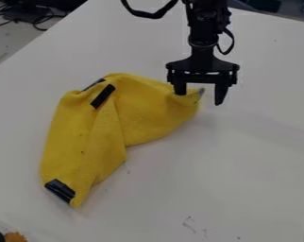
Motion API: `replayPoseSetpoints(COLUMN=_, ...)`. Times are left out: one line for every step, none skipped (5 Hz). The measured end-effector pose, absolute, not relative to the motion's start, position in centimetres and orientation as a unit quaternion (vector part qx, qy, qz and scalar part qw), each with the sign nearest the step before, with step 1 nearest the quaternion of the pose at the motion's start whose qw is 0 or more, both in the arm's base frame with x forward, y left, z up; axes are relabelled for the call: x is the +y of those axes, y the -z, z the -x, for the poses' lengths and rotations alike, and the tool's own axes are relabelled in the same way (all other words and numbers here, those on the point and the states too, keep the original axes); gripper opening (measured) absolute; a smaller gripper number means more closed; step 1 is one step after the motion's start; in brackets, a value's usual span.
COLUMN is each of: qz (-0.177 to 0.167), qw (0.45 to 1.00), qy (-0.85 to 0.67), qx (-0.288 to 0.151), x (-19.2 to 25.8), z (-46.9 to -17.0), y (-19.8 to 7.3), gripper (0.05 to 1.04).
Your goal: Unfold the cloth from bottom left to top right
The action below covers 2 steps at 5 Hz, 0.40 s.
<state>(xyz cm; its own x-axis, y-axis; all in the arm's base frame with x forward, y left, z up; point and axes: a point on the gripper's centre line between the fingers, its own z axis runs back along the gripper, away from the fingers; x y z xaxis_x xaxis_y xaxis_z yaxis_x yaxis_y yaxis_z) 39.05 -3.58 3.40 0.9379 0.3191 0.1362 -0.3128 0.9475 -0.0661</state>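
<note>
A pale desk (249, 165) runs slantwise across the view, with dark cables (38, 20) beyond its upper left edge; the yellow cloth (148, 111) lies on it left of centre, bent and creased, one end towards the bottom left, the other below the end effector (200, 98); its dark patches (103, 96) look like strips of black tape stuck onto it. The end effector's fingers are spread, astride the cloth's right-hand tip, presumably so that they can close on it; the bottom left corner probably needs lifting towards the top right.
</note>
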Motion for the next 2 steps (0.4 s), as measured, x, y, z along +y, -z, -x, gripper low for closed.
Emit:
replayPoseSetpoints(qz=0.001, qw=0.983, qy=-0.148, qx=-0.105, x=-2.8, z=-39.4, y=-5.9, gripper=1.010)
replayPoseSetpoints(qz=-0.012, qw=0.979, qy=-0.120, qx=-0.162, x=-2.7, z=-40.1, y=-9.2, gripper=1.006)
